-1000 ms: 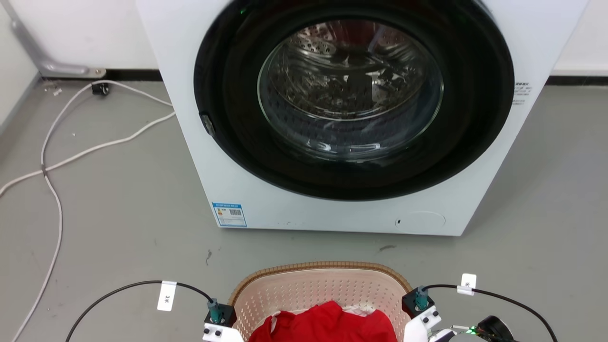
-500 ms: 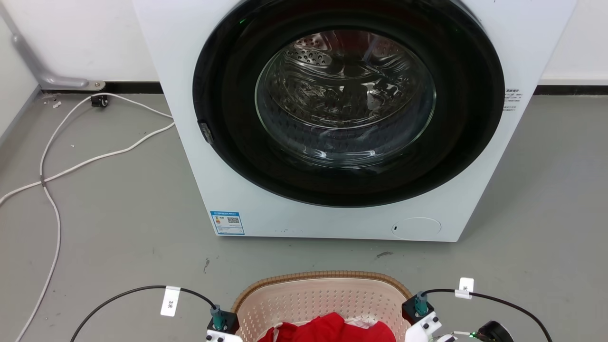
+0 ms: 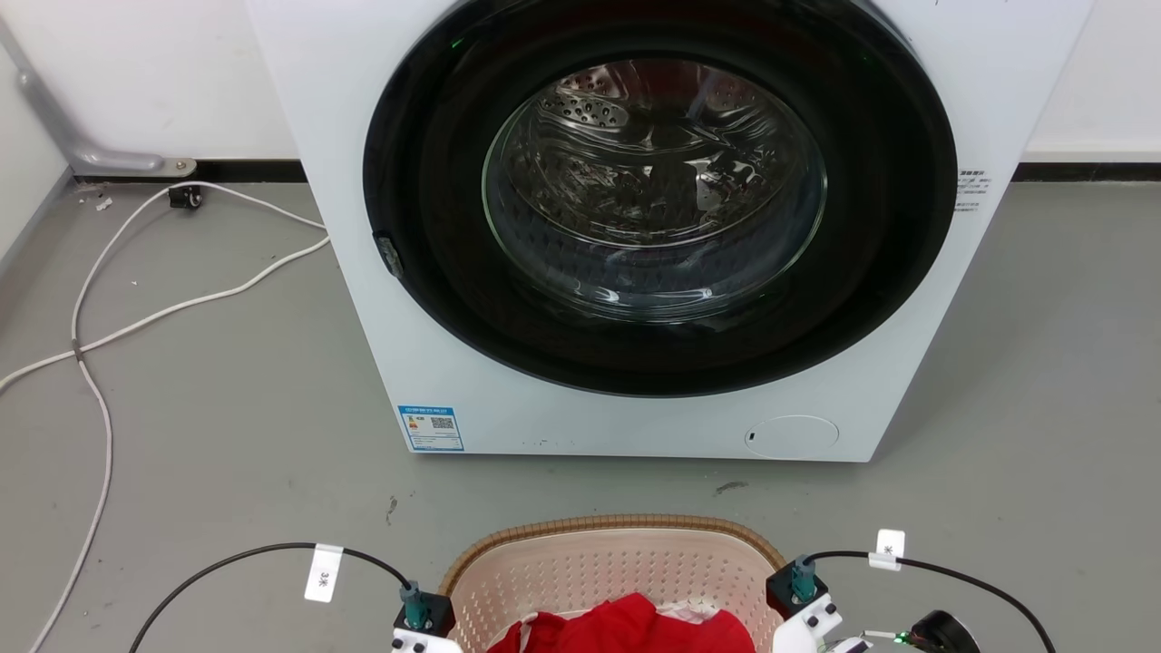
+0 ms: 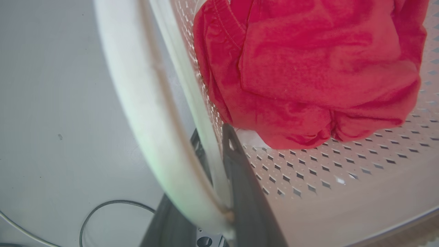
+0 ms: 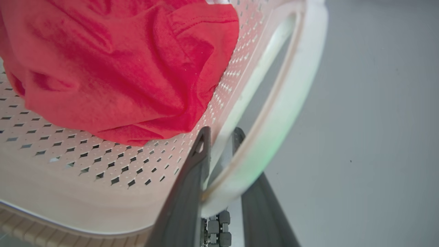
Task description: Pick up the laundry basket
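I read the left gripper (image 4: 212, 137) and right gripper (image 5: 221, 135) each clamped on a white side handle (image 4: 137, 113) of the laundry basket (image 3: 617, 567). The basket is in front of the washing machine (image 3: 345, 227) and contains a red garment (image 3: 626, 630).

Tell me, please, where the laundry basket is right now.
In the head view, the laundry basket is at bottom centre, directly in front of the washing machine, with a red garment inside it.

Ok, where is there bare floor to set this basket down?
The widest bare floor lies right of the washing machine. A narrower bare strip runs between the machine's front and the laundry basket. The left side is crowded: white cables snake across it.
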Robot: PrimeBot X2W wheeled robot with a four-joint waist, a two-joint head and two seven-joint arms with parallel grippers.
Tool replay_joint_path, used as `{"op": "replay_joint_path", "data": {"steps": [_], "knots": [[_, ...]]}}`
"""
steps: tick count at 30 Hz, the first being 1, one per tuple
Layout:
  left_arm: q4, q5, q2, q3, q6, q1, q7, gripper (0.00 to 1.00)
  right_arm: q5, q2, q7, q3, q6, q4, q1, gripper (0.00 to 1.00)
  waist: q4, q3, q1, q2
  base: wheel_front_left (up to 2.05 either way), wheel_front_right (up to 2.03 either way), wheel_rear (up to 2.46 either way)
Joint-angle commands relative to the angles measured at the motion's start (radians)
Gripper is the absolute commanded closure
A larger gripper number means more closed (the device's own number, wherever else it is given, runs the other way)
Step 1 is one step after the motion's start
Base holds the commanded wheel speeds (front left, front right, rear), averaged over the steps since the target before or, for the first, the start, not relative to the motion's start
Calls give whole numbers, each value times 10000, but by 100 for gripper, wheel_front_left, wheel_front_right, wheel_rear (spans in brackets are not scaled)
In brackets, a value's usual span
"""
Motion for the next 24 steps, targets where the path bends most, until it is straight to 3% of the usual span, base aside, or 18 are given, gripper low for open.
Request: {"op": "replay_joint_path", "data": {"steps": [1,24], "knots": [[-141,-46,-153,-71,-124,-148,-110,100,28,131,-94,125,32,-68,-95,100,6,-3,0,-1,0,0,0],[85,-803,-218,-887,-124,-363,-465,100,606,222,-346,765,32,72,-260,100,-5,-14,0,-1,0,0,0]]}}
